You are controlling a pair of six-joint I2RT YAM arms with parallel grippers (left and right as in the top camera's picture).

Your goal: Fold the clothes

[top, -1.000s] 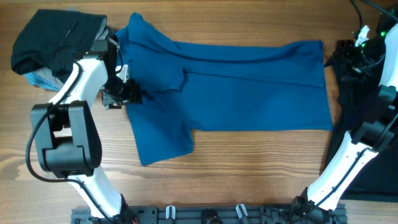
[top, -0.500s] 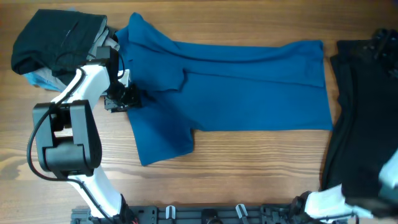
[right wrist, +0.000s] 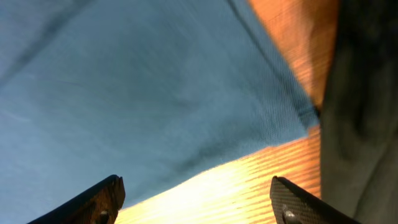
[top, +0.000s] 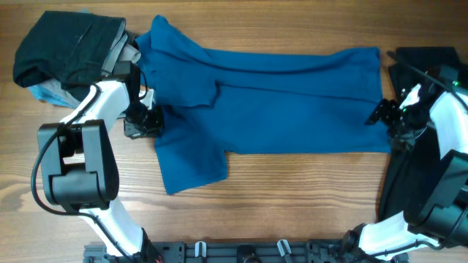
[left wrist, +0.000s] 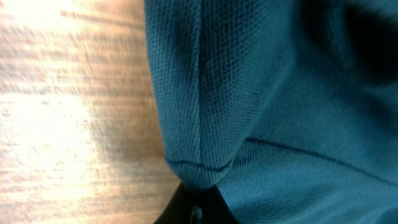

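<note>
Wooden table (top: 292,190), blue T-shirt (top: 292,102) partly folded at centre.
Overhead: left gripper (top: 150,120) sits at the shirt's left sleeve and right gripper (top: 384,113) at its right edge; a black garment (top: 66,47) lies bunched at the far-left corner.
Left wrist: the left gripper is clenched on the sleeve.
Right wrist: 2 fingers (right wrist: 102,196) are spread, released, over the hem.

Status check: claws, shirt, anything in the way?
Left claw shut on blue T-shirt sleeve. Right claw open over its hem corner. Shirt partly folded. Black garment lies beside that corner.
</note>
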